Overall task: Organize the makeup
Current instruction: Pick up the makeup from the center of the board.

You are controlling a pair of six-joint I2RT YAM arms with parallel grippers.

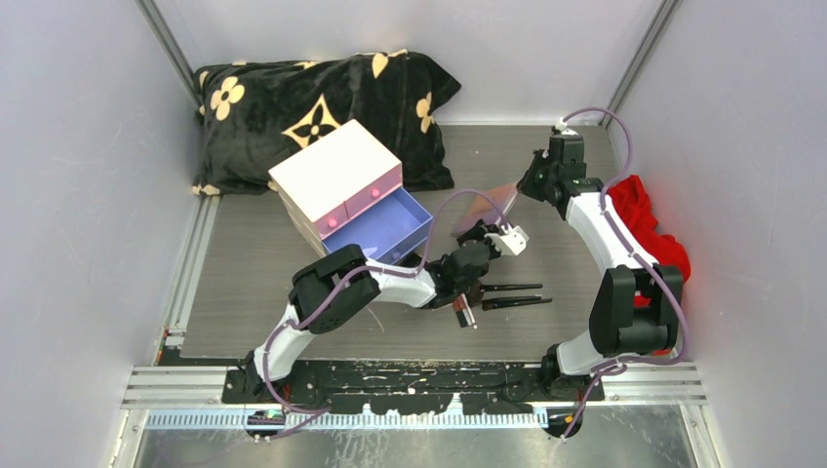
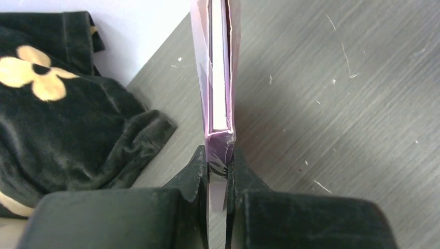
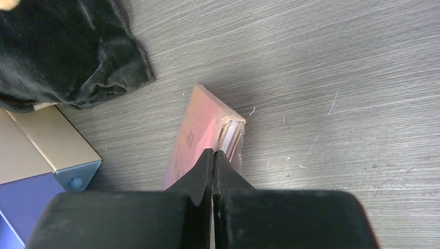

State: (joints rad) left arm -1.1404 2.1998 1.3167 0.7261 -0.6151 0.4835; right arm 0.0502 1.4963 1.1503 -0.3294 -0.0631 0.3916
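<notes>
Makeup count: one palette (image 1: 485, 205), two brushes (image 1: 512, 288), plus one small slim tube-ish thing (image 1: 466, 314). That's all I can spot.
Palette look: flat and pink with a shimmery sheen, wrapped in clear film. Edge-on in the left wrist view, it's a white core between purple-pink covers.
Palette spot: mid-table, a bit right of centre, tilted rather than lying flat. It sits between the two pincers, just right of the blue drawer (image 1: 385, 226) and on the far side of the brushes.
Left gripper (image 2: 218, 165): clamped on the palette's near edge, one finger on each face.
Right gripper (image 3: 213, 154): jaws pressed together right at the palette's far-right corner. Can't tell if they're pinching the film or only touching it.
Brushes: black handles, lying side by side on the table (image 1: 254, 283), near side of the palette, pointing right.
Tube thing: just left of the brushes, under the left arm's wrist, too small to make out.
Chest (image 1: 332, 171): one, white top, pink drawer fronts, blue drawer pulled out.
Other stuff: one black cushion (image 1: 293, 107) with gold flowers at the far left, one red cloth (image 1: 649, 219) at the right edge.
</notes>
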